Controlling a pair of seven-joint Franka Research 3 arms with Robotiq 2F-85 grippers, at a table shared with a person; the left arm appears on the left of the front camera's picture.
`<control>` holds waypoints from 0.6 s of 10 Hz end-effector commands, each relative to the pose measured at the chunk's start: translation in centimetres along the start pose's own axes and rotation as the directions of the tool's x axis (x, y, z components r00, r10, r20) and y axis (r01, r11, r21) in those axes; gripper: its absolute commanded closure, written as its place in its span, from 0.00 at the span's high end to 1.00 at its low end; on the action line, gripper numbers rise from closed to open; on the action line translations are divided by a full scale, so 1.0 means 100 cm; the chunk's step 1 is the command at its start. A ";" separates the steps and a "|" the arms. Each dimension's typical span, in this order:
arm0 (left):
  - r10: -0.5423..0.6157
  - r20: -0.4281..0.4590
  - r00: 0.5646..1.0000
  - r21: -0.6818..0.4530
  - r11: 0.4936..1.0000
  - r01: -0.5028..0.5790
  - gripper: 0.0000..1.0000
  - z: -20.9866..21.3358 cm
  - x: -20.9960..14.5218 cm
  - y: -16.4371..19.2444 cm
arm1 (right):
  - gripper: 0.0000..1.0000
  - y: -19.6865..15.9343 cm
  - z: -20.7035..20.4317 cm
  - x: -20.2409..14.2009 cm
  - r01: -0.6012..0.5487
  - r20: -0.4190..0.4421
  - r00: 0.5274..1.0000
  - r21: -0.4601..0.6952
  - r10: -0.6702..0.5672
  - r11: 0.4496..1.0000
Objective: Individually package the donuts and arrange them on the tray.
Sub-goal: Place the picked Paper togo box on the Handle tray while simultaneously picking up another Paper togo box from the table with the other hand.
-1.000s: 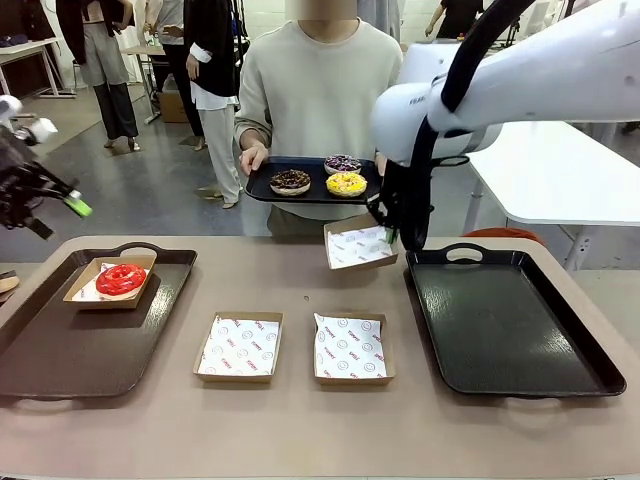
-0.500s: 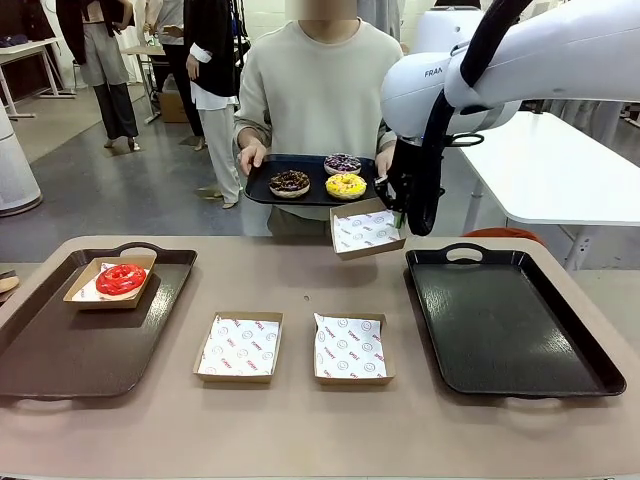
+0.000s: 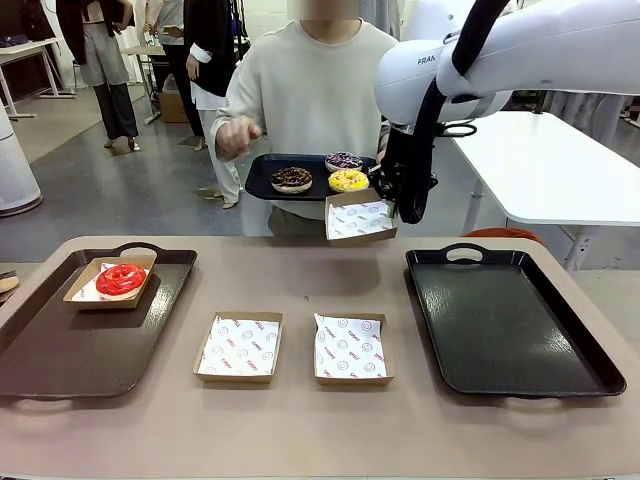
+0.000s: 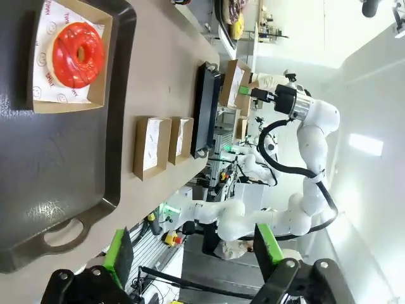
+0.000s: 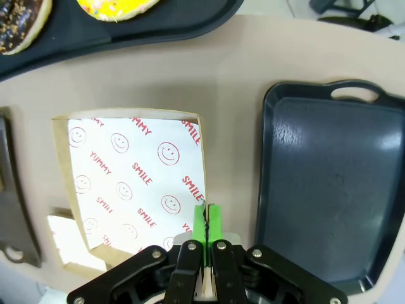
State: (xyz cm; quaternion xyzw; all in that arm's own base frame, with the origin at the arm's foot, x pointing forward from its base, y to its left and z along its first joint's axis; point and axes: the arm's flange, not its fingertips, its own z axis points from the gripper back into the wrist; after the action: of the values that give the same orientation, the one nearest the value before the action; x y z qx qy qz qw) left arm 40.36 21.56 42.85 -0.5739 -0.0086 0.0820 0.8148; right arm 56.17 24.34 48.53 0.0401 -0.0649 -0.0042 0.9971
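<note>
Donuts [image 3: 348, 181] not yet boxed (three) sit on the serving tray [image 3: 262, 185] held by the person at the far side. The red donut [image 3: 121, 279] lies boxed on the left tray [image 3: 60, 345]. Right gripper [image 5: 206, 218]: clamped on the rim of an empty box [image 3: 360, 217], raised just beside the serving tray. Left gripper [image 4: 193, 240]: fingers apart, empty. Hold the box level and steady, floor unobstructed. Each ring lies flat, hole upward; being round, none has a long axis.
</note>
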 end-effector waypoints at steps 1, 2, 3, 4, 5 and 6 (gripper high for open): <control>0.002 -0.009 1.000 -0.015 1.000 -0.002 1.00 0.007 0.011 0.003 | 0.00 0.008 -0.001 0.014 0.040 -0.008 0.999 -0.033 -0.041 0.999; 0.025 0.005 1.000 -0.012 1.000 -0.025 1.00 0.011 0.014 0.010 | 0.00 0.008 -0.003 0.017 0.046 -0.012 0.999 -0.037 -0.046 0.998; 0.064 0.009 0.998 0.008 0.998 -0.064 1.00 0.011 0.016 0.016 | 0.00 0.006 -0.004 0.020 0.053 -0.015 0.998 -0.038 -0.054 0.998; 0.089 0.015 0.996 0.016 0.996 -0.089 1.00 0.011 0.017 0.022 | 0.00 0.005 -0.005 0.023 0.057 -0.016 0.998 -0.037 -0.058 0.998; 0.103 0.017 0.995 0.019 0.995 -0.103 1.00 0.009 0.019 0.026 | 0.00 0.004 -0.007 0.025 0.052 -0.022 0.998 -0.040 -0.053 0.998; 0.090 0.015 0.996 0.036 0.995 -0.091 1.00 0.006 0.019 0.026 | 0.00 0.002 -0.007 0.016 0.032 -0.021 0.999 -0.002 -0.032 0.999</control>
State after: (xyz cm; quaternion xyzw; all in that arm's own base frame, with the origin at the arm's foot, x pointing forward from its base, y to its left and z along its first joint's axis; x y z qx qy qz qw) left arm 41.50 23.43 40.04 -0.5668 0.0104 0.1169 0.8154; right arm 57.99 24.58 47.91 0.0400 -0.0513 -0.0207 0.9977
